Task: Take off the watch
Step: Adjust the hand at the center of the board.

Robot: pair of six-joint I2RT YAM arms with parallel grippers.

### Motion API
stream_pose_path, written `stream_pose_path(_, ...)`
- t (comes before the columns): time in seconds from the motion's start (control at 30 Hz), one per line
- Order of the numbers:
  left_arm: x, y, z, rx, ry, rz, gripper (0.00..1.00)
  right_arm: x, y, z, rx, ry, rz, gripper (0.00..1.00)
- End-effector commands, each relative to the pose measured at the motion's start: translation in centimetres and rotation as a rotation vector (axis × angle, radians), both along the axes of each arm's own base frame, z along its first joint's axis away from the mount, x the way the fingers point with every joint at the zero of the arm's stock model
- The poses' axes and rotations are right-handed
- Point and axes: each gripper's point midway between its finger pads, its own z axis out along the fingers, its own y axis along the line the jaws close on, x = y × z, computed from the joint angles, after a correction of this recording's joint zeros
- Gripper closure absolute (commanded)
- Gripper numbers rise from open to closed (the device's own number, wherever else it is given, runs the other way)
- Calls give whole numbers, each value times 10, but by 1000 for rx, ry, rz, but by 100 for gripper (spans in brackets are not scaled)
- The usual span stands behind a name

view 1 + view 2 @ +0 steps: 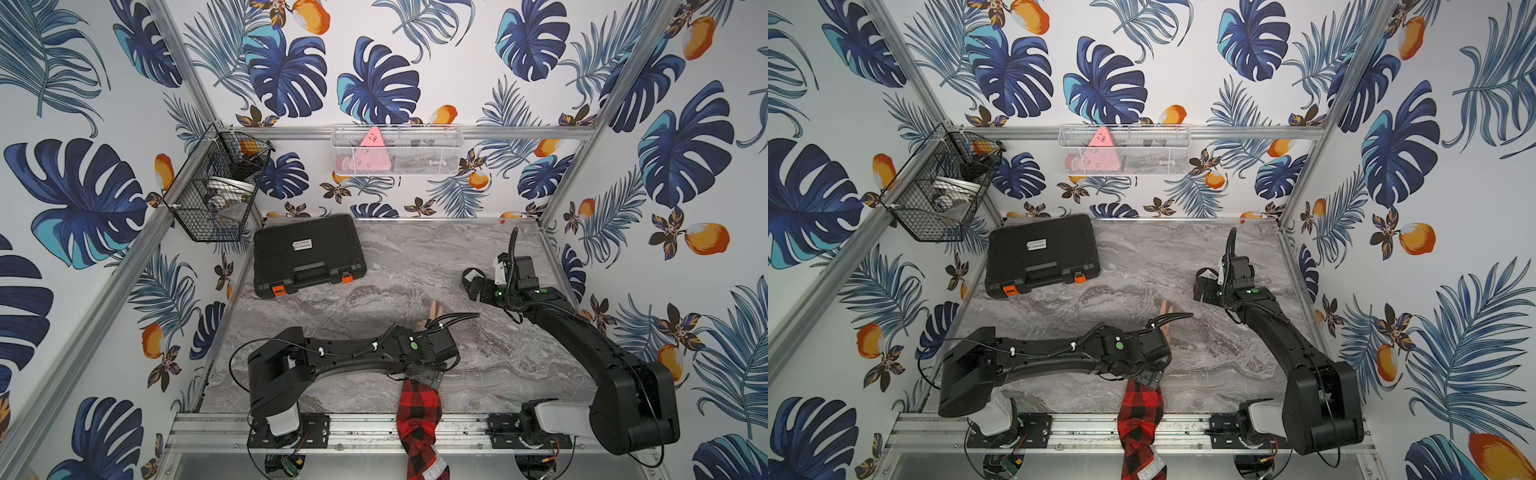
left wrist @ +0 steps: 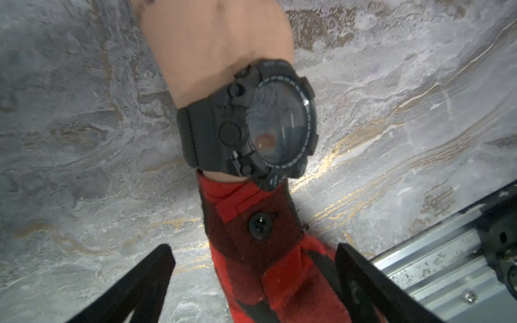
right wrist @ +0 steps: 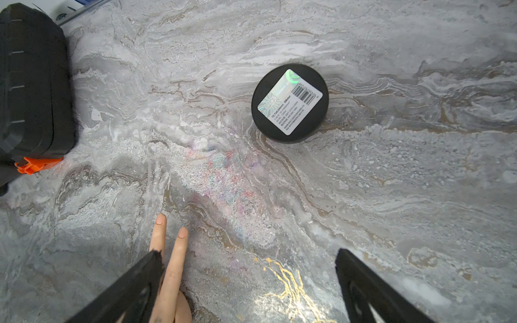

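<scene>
On the table (image 2: 84, 139) a forearm (image 1: 417, 411) rests, offering its strapped watch (image 2: 251, 123) to the spread left gripper (image 2: 253, 249) over the cuff (image 2: 251, 212); the right gripper (image 3: 249, 254) hangs equally spread.

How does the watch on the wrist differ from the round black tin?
The watch is strapped around a wrist; the tin lies free on the table. The watch shows a glassy grey face; the tin bears a barcode label. Both are round and black.
</scene>
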Motion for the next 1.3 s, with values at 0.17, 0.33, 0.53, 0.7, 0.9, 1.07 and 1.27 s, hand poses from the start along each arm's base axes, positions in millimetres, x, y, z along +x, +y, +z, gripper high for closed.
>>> stream_pose_path(0.17,14,-1,-24,-5,1,37,4,-1,4,-3,13,20,16,1)
stream_pose_path(0.33,18,2,-36,1,9,33,16,-1,3,0,8,13,18,1)
stream_pose_path(0.53,19,1,-35,-34,-3,24,37,-3,5,2,14,21,22,1)
stream_pose_path(0.7,21,-5,-21,-122,-44,-19,51,-4,11,8,52,30,34,2)
stream_pose_path(0.9,21,-24,5,-300,-91,-121,61,-11,33,19,174,47,82,4)
stream_pose_path(1.07,22,-32,25,-416,-127,-174,65,-22,63,27,301,65,121,5)
stream_pose_path(1.27,34,-27,43,-553,-132,-119,68,-37,90,34,436,85,141,8)
